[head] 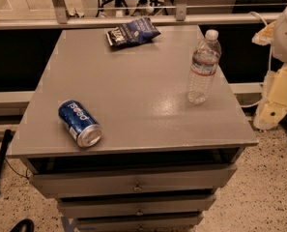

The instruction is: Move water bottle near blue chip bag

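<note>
Standing upright near the right edge of the desk (pixel 133 105), the water bottle (pixel 203 66) is sitting well apart from the blue chip bag (pixel 132 33), which is lying flat at the far edge. The tool (pixel 274 100) is hanging off the desk's right side, near the bottle but not touching it; it is wide apart. Reaching for the bottle is looking like the step in hand. Doing it well is probably meaning coming in level from the right, closing on the body below the label, lifting only slightly, and setting it down upright just beside the bag. A Pepsi can (pixel 80 123) is lying on its side at the near left, out of the path.
</note>
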Controlling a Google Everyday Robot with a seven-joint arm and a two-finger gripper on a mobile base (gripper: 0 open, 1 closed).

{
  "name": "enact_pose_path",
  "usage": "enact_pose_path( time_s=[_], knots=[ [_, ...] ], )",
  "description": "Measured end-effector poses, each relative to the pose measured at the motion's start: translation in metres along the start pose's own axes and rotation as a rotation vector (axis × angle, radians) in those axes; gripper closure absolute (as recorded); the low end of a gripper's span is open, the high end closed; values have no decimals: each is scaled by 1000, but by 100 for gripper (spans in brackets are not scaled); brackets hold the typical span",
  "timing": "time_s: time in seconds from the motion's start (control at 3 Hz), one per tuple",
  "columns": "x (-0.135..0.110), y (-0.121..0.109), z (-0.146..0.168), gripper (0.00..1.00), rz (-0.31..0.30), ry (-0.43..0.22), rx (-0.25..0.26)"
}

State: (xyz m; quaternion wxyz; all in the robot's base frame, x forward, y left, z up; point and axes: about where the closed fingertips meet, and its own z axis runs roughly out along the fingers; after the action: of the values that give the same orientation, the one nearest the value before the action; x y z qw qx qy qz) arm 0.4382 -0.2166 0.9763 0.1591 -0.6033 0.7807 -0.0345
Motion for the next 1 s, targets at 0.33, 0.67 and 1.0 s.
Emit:
enact_pose_path(
  time_s=[0.33, 0.67, 1.0],
  knots=[
    [0, 0, 0, 0, 0, 0, 0],
    [-2, 0, 1, 0, 4, -22, 3],
    [-2, -4, 28, 0, 61, -80, -8]
  ],
)
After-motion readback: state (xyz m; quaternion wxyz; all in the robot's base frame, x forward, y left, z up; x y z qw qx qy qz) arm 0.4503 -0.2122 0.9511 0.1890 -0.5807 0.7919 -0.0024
